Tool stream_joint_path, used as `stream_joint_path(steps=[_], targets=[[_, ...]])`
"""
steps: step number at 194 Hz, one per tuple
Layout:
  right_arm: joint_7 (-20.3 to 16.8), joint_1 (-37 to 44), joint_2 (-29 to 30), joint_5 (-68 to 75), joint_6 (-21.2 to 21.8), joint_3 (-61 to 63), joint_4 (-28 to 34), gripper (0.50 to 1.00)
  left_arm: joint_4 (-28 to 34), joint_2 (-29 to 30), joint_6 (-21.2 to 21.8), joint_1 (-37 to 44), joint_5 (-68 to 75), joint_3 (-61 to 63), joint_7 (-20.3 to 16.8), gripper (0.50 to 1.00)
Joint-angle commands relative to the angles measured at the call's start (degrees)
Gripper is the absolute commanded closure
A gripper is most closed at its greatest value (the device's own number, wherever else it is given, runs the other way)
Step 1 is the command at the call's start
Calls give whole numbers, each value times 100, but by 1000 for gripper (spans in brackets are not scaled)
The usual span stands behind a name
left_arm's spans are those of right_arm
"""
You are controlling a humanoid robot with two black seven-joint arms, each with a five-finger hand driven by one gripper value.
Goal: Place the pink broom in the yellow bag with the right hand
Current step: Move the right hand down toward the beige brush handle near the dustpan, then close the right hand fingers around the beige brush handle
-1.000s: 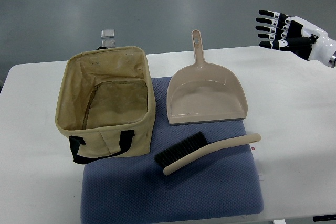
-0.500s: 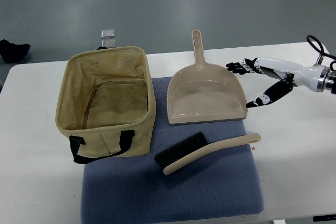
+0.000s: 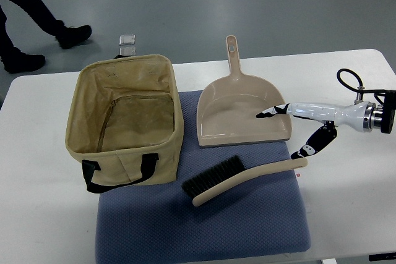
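Legs (image 3: 31, 20) of a person have come into the upper left of the frame, on the floor beyond the table (image 3: 37, 214); they were not there a second ago. Below them, at left centre, the bag (image 3: 124, 122) stands open and empty, unmoved, its near edge on the blue mat (image 3: 204, 233). Right of it the dustpan (image 3: 242, 112) lies flat in the upper middle, and just below it the broom (image 3: 241, 177) rests untouched on the mat, bristles toward the bag, handle end pointing right. At the right edge the right hand (image 3: 297, 129) has dropped from high in the upper right corner to a spot just above that handle end, fingers (image 3: 267, 114) spread and holding nothing, thumb hanging close over the handle but apart from it. The approach looks nearly done; the grasp is not yet made. The left arm is out of view.
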Motion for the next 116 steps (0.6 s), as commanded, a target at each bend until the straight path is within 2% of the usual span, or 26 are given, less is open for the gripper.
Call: stream_joint_path(steps=[1,29,82,116], targets=[[-27,0,-15,-231,-2,-37,38,611,2,0,0,0,0,0,-1,500],[-45,0,-15,-433,-134,-125,82,626,2,0,0,0,0,0,-1,500],[-476,0,-15,-803,-222,-327,381,634,-7,0,0,0,0,0,-1,500],[-765,35,20,-855,-222,-406,530,666,2,0,0,0,0,0,-1,500]])
